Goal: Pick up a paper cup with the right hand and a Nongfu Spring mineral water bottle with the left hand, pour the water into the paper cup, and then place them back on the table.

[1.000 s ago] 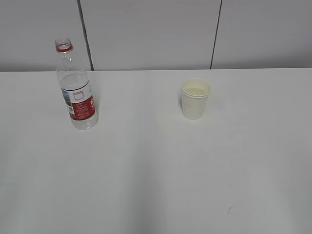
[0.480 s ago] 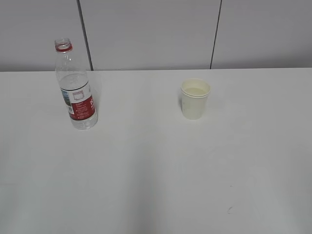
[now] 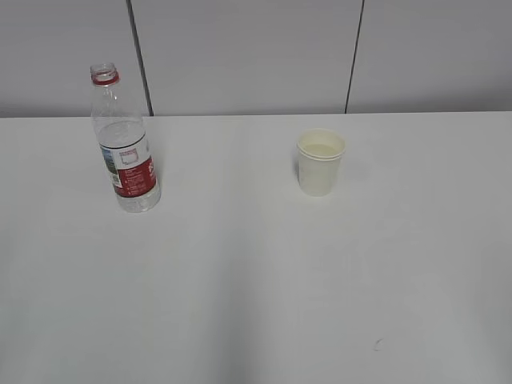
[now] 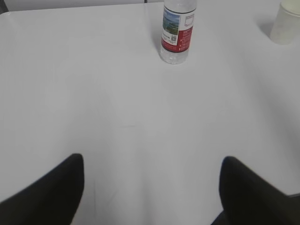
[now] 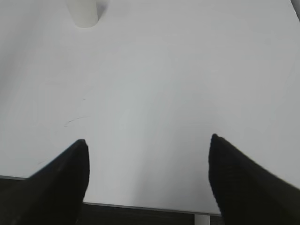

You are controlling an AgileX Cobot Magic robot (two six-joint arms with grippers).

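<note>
The Nongfu Spring mineral water bottle (image 3: 124,144) stands upright and uncapped at the back left of the white table (image 3: 240,280), with water up to above its label. It also shows in the left wrist view (image 4: 178,33). The cream paper cup (image 3: 321,162) stands upright right of centre with no liquid to be seen inside; its lower part shows in the right wrist view (image 5: 82,14), and it sits at the corner of the left wrist view (image 4: 286,23). My left gripper (image 4: 152,161) is open and empty, well short of the bottle. My right gripper (image 5: 147,143) is open and empty above the table's front edge. Neither arm shows in the exterior view.
A small dark scuff mark (image 3: 376,345) lies near the front right of the table, also seen in the right wrist view (image 5: 75,121). A grey panelled wall (image 3: 256,56) stands behind the table. The table's front edge (image 5: 140,206) shows under the right gripper.
</note>
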